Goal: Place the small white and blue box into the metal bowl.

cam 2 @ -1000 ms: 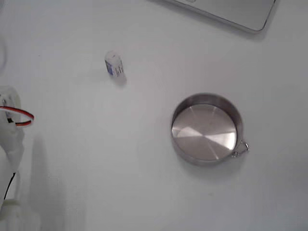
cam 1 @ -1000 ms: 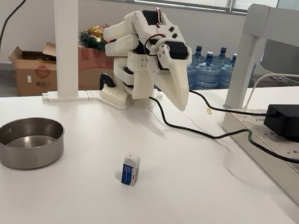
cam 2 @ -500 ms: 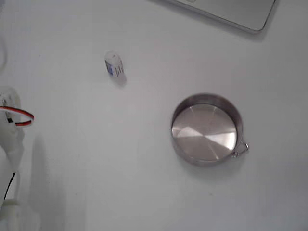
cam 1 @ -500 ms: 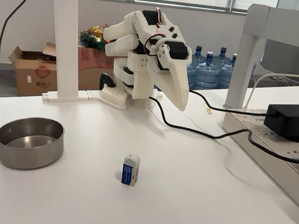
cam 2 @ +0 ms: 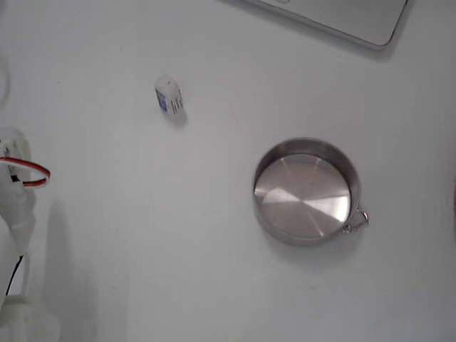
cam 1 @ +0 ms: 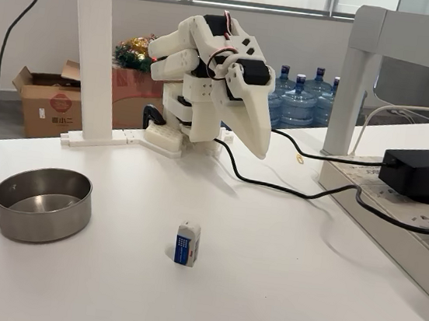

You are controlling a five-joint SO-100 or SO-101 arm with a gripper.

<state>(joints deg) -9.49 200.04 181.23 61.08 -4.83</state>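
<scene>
Nothing moved; small white and blue box [cam 1: 187, 244] apparently upright.

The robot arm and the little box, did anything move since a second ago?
Nothing visibly changed. The pincer hangs folded near the arm's base, above the table and holding nothing. The little box stands upright on the table, apart from the metal bowl, which is empty in both fixed views.

We see the arm [cam 2: 16, 235] cut off by the left edge in a fixed view. The marks on the box [cam 1: 186, 244] are too small to read.
</scene>
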